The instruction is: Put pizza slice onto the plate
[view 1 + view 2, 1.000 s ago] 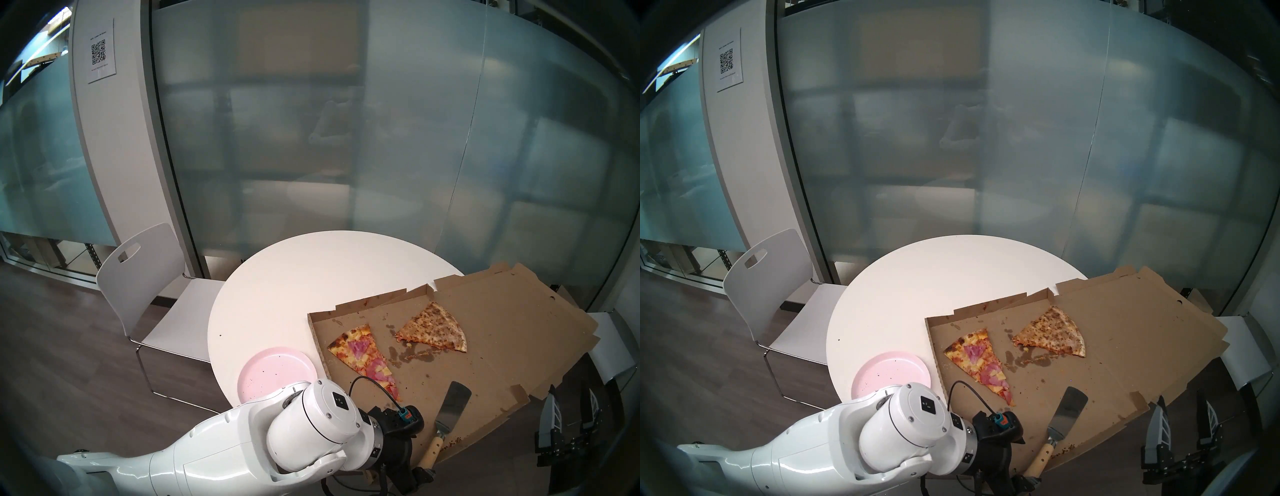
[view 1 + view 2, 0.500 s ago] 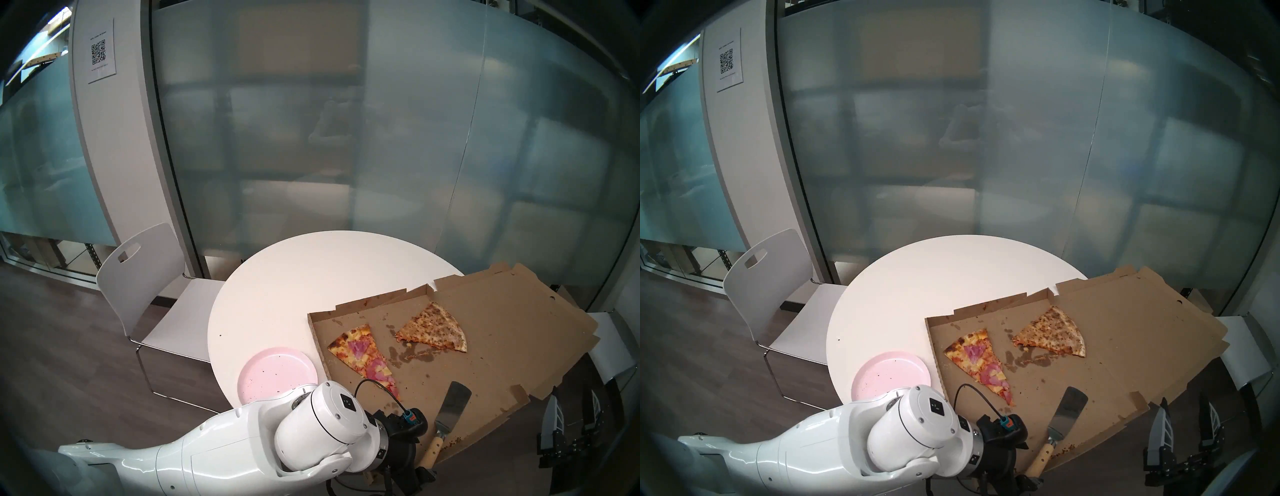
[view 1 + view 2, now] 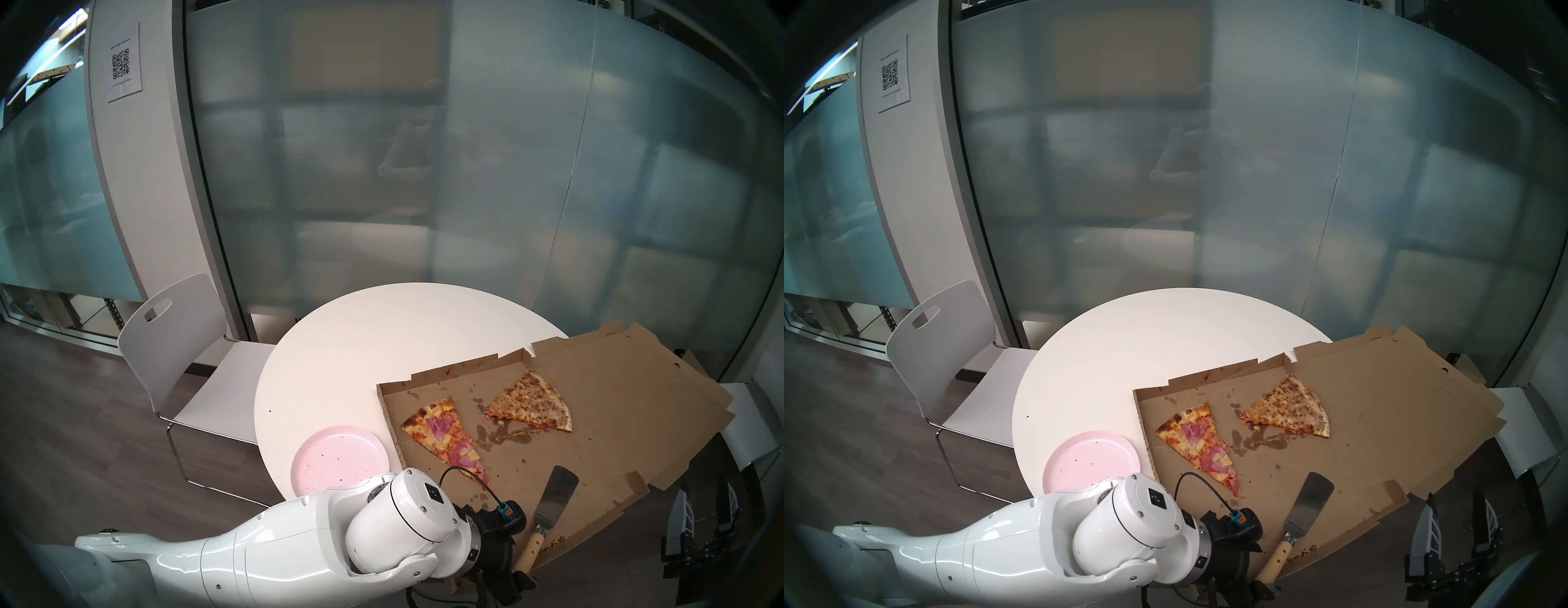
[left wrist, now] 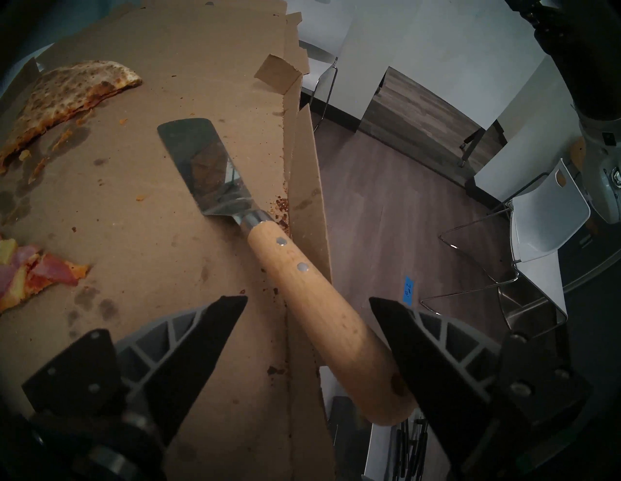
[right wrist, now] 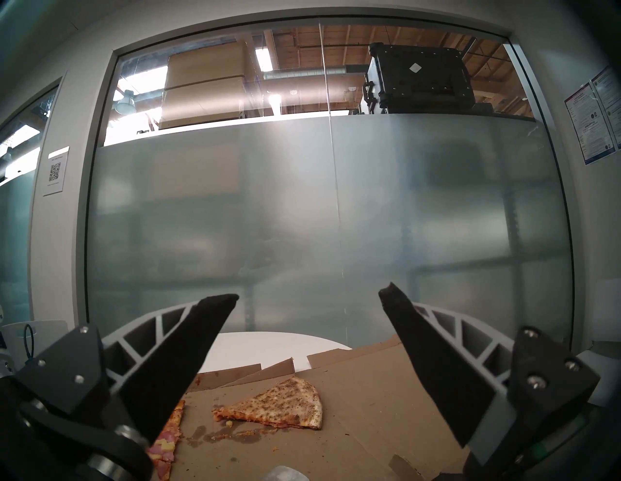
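Left wrist view: left gripper [image 4: 307, 302] spread, straddling spatula [image 4: 302, 268] handle. Pizza slice [image 4: 30, 272] lies left of fingers in box [image 4: 151, 208]. Likely floppy, greasy; better lifted from underneath by blade. Plate [image 3: 339, 458] bare.

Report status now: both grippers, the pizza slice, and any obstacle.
Left gripper open, jaws astride the spatula handle, no grip. Right gripper open, empty. Ham-pineapple slice in the pizza box; pink plate bare. No obstacle.
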